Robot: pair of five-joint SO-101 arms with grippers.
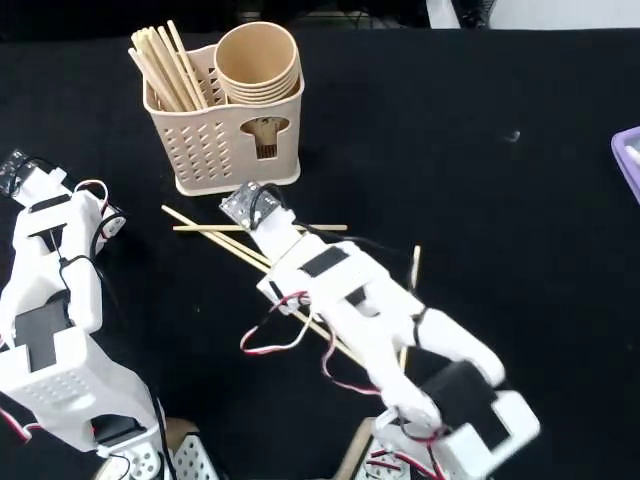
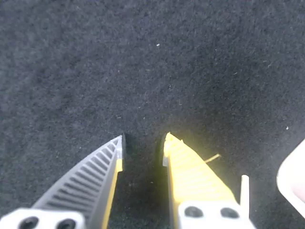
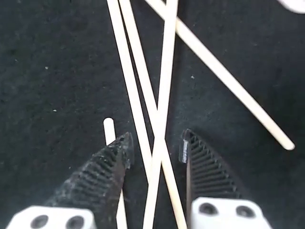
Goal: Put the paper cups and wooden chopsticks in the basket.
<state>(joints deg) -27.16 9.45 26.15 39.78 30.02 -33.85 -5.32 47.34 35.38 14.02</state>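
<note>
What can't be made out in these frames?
- High view: number of loose chopsticks; the right arm covers part of them.
- High view: how many paper cups are stacked; the basket wall hides the lower ones.
- High view: purple object, cut off by the picture's edge.
- Right wrist view: whether the fingers of the right gripper touch the chopsticks between them.

The left gripper [image 2: 144, 138] hangs over the black cloth [image 2: 143, 57] with its ribbed jaws parted, and the cloth shows through the gap between their tips. One jaw is grey, the other lit yellow. A thin pale sliver [image 2: 213, 158] lies just outside the yellow jaw. Farther out on that side is a white rounded edge [image 2: 293, 181].
</note>
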